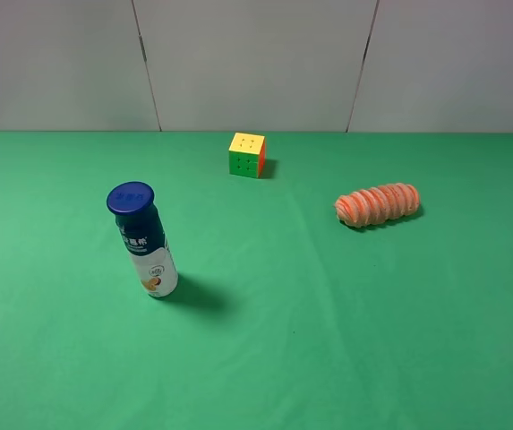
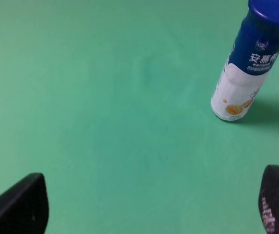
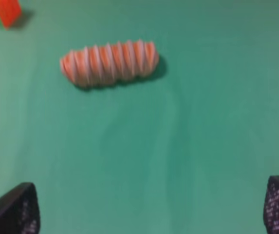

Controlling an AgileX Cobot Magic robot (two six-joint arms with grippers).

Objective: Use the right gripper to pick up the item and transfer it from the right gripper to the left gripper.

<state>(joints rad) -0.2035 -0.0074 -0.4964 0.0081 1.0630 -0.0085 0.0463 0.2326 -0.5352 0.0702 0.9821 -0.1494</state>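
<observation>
Right pincer (image 3: 146, 209): fingertips spread wide with nothing between them, hanging over bare green cloth and well short of the orange roll (image 3: 109, 62).
Left pincer (image 2: 147, 202): also apart and empty, over open cloth, with the bottle (image 2: 244, 68) standing off to one side.
Where the roll lies: on its side on the right half of the bench (image 1: 328, 349), touching nothing.
How it sits to the pincer: its length runs about in line with the gap between the fingertips, so I'd guess the wrist needs a turn to close across its width.
How it will handle: it looks soft and light, so it should squash before it slips. The spiral ribs should give the pads some purchase.
Where to hold: nearer one end, I'd say, leaving the other half bare for the left pincer.
Room: the cube (image 1: 247, 155) sits well apart towards the back wall. The upright bottle is well apart on the left and looks easy to tip. The middle of the bench is open for the hand-over.
</observation>
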